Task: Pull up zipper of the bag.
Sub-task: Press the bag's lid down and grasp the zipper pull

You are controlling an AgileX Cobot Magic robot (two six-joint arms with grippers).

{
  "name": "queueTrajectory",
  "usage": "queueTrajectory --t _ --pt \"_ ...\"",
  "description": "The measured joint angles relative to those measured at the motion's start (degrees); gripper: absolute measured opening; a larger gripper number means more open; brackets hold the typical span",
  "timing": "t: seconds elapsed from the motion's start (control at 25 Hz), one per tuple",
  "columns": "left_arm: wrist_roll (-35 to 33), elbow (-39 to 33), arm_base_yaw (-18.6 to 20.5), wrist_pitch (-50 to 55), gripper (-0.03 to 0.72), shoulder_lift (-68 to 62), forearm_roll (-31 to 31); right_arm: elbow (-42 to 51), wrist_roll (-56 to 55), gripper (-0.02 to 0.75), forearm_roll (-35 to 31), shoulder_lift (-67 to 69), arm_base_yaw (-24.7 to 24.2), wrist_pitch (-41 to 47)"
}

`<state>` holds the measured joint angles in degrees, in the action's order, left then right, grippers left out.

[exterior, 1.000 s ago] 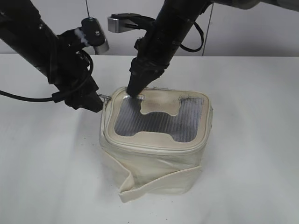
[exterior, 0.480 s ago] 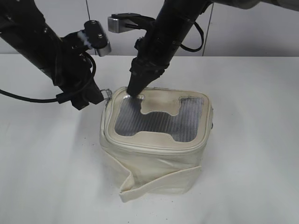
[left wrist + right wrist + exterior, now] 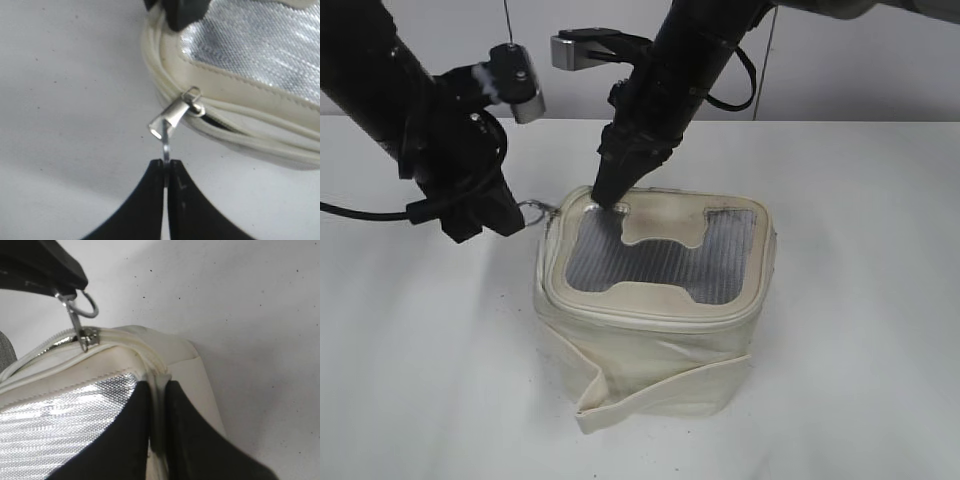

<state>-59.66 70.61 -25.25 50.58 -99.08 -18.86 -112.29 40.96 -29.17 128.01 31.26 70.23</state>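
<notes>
The cream-white bag stands on the white table, its grey mesh lid facing up. My left gripper is at the lid's back left corner, shut on the ring tab of a silver zipper pull. In the left wrist view the fingertips pinch the thin ring and the pull is stretched out from the zipper track. A short dark gap shows beside the slider. My right gripper presses on the lid's back left part. In the right wrist view it is shut on a cream ridge of the lid's rim, near the pull.
The bag's loose strap hangs across its front lower side. The white table stretches out on all sides of the bag. A grey wall rises behind the table. Both black arms lean over the bag's back left.
My left gripper has moved a little to the left, away from the bag, with the pull tab in it. The right arm and the bag have not moved.
</notes>
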Motion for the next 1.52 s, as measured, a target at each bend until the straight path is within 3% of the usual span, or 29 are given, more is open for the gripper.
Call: queueTrajectory --t 0.48,0.76,1.0,1.52 --pt "6.1 0.1 -0.3 7.7 -0.003 0.0 1.5 0.0 -0.8 0.063 0.2 -0.1 0.0 0.2" --pt "9.8 0.6 -5.0 8.1 -0.003 0.0 6.6 0.0 -2.0 0.062 0.4 -0.1 0.0 0.3" --pt "14.3 0.7 -5.5 10.1 -0.003 0.1 9.8 0.0 -2.9 0.061 0.8 -0.1 0.2 0.3" --pt "16.6 -4.3 -6.0 13.4 -0.003 5.5 7.2 0.0 -4.5 0.059 0.5 -0.1 0.0 0.3"
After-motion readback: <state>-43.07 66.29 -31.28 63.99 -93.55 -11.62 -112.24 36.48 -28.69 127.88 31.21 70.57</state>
